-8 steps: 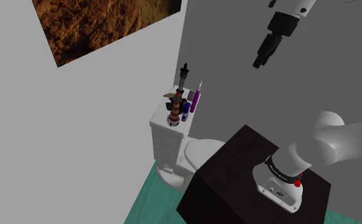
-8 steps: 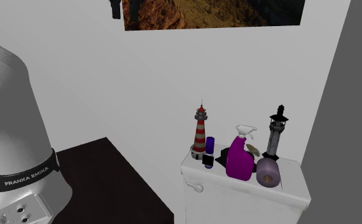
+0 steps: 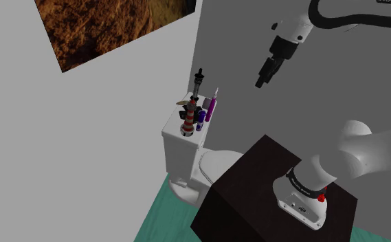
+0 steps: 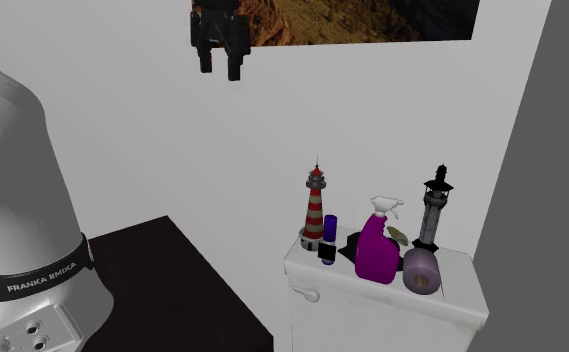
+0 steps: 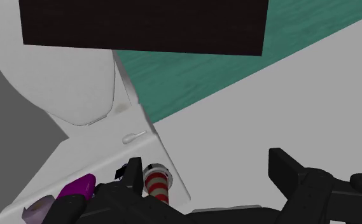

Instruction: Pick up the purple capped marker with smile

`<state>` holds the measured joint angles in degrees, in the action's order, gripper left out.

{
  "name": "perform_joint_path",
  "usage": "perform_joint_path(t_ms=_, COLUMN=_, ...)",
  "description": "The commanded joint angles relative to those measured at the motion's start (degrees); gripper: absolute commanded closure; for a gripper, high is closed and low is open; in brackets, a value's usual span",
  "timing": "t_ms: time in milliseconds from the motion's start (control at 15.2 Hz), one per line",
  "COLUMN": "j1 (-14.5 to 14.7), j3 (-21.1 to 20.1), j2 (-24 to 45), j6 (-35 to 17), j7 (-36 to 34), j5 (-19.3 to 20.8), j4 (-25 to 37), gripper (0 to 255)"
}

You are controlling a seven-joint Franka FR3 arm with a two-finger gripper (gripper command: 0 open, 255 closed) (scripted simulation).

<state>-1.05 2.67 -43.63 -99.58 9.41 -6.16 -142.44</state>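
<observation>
I count one white arm (image 3: 365,150) on one dark box stand (image 3: 252,189), and one white toilet (image 3: 187,155) against the wall with a teal mat (image 3: 161,214) at its foot. One framed picture (image 4: 342,20) hangs above it.

On the tank lid (image 4: 452,290) there are two lighthouse models, one red-and-white striped (image 4: 315,210) and one black and grey (image 4: 434,212). There is also one purple spray bottle (image 4: 377,250), one pale purple roll (image 4: 421,271) and one marker (image 4: 328,238).

The hand (image 4: 220,68) hangs high, in front of the picture's lower left corner in the second exterior view, with its fingers (image 4: 234,70) pointing down. In the shoulder view it tilts down toward that view's left, above and to the right of the tank. In the wrist view its fingers stand wide apart with nothing between them.

The marker stands upright on the lid, its cap blue-purple over a dark body. It is just beside the striped lighthouse, between it and the spray bottle. It sits well below the hand, toward the second exterior view's right. I cannot tell whether it carries a smile.
</observation>
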Motion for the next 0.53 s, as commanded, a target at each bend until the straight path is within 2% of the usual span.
perform_joint_path(t_ms=0, j1=-0.04, j3=-0.01, j2=1.94, j6=-4.69, j7=0.61, j5=0.19, j4=-1.8, gripper=0)
perform_joint_path(t_ms=462, j1=-0.07, j3=0.29, j2=11.59, j6=-22.37, j7=2.97, j5=0.46, j4=-7.4, gripper=0)
